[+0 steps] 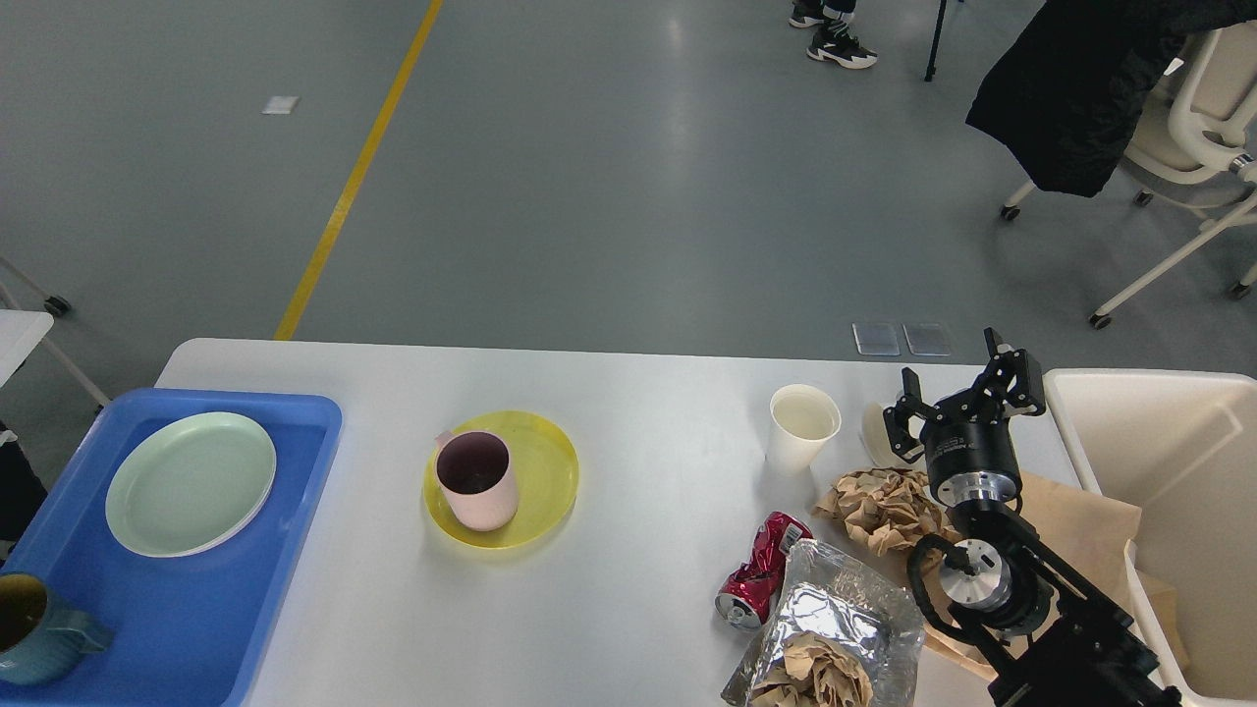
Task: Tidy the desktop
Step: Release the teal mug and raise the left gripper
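While the right gripper (962,393) hangs wide and empty beside the beige bin (1159,462), item: crumpled brown paper (884,506), right end of the desktop (628,589), best gripped squarely from above, sparing the paper cup (802,427).

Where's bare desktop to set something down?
Free: the desktop between the yellow plate and paper cup; also between the blue tray and that plate. Crowded: near-right, with crushed can, foil bag, crumpled paper, right gripper.
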Robot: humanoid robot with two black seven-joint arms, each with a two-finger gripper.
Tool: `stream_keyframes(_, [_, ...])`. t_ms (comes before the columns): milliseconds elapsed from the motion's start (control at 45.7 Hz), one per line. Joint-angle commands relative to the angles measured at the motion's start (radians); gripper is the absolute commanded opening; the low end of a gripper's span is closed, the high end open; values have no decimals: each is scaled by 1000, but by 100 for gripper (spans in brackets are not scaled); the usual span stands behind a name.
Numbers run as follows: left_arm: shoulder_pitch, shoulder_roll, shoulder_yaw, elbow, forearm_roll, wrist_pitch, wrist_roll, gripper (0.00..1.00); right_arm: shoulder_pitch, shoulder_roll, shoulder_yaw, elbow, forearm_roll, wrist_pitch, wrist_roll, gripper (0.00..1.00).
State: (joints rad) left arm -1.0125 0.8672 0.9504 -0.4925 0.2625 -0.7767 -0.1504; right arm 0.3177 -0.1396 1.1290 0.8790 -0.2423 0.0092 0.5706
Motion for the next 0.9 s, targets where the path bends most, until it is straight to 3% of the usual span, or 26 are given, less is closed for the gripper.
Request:
stream_keyframes(0, [-1,1,-2,-1,-14,-3,-5,12,0,0,0,0,0,0,0,100])
stream_keyframes(66, [0,6,-7,-8,-17,2,-11,28,0,0,0,0,0,0,0,100])
stream_keyframes(153, [-9,10,-4,-12,-55,11,-14,79,0,0,0,0,0,0,0,100])
stream_keyframes(219, [-17,21,5,-24,-88,7,-8,92,0,0,0,0,0,0,0,100])
stream_keyframes(416, [-124,73,122,-118,-100,5,-6,95,0,0,0,0,0,0,0,100])
stream_keyframes(591, [-291,118,287,-208,-101,-7,-6,95,0,0,0,0,0,0,0,100])
stream_keyframes(876, [-777,23,629,-514,-131,-4,-3,95,0,0,0,-2,0,0,0,100])
